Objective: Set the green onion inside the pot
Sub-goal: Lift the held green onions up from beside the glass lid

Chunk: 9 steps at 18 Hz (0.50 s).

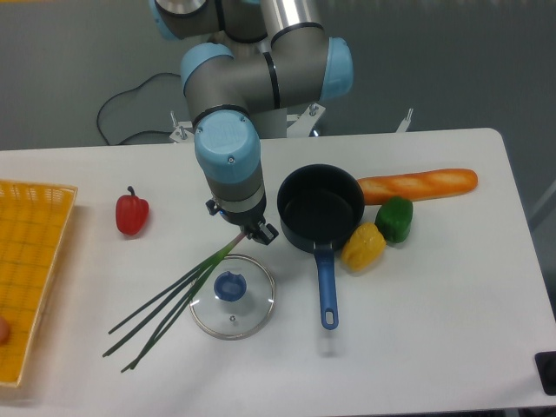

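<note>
so the gripper (246, 233) is clamped on the pale end of the green onion (169, 306), stalks trailing across the glass lid (233, 298), pot (321, 208) just beside it

I see my gripper (246, 230) at frame centre closed on the pale end of the green onion (165, 308), whose stalks trail toward lower left over the glass lid (233, 295). The pot (320, 208) sits just right.

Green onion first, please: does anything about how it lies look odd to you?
Yes. The green onion is draped partly over the glass lid, its stalks fanning apart toward the lower left, with its pale end up at the pincer. The pot is empty.
</note>
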### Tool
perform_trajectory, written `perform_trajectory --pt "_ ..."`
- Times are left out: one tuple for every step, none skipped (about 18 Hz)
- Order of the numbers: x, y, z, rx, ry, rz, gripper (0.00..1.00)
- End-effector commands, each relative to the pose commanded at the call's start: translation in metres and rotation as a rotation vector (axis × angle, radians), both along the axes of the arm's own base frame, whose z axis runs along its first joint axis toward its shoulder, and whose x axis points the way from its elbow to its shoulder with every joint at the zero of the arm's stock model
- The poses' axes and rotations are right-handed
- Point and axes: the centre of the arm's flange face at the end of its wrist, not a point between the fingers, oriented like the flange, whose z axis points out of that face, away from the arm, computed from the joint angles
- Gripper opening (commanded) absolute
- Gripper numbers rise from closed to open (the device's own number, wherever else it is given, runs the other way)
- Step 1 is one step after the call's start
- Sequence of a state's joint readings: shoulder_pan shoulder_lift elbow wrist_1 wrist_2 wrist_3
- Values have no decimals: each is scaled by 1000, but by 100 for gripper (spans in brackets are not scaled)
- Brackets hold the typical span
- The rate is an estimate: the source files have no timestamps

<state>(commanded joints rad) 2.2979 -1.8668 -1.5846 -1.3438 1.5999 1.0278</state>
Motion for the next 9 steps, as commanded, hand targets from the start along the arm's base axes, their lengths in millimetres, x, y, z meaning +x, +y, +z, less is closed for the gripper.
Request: perform_trajectory --pt "-1 1 2 3 3 0 21" --pt "0 0 1 1 1 -2 21" --pt "0 -1 1 -4 2 -2 21" --pt "0 -2 2 -7 4 -1 21" --pt "-1 -3 3 -9 6 1 21" --pt "-2 -4 4 -13 5 0 21" --pt "-1 -6 5 -23 -3 -1 21" --pt "0 -12 9 -39 -17 -5 21" --pt "-1 -19 13 -60 -22 -3 21"
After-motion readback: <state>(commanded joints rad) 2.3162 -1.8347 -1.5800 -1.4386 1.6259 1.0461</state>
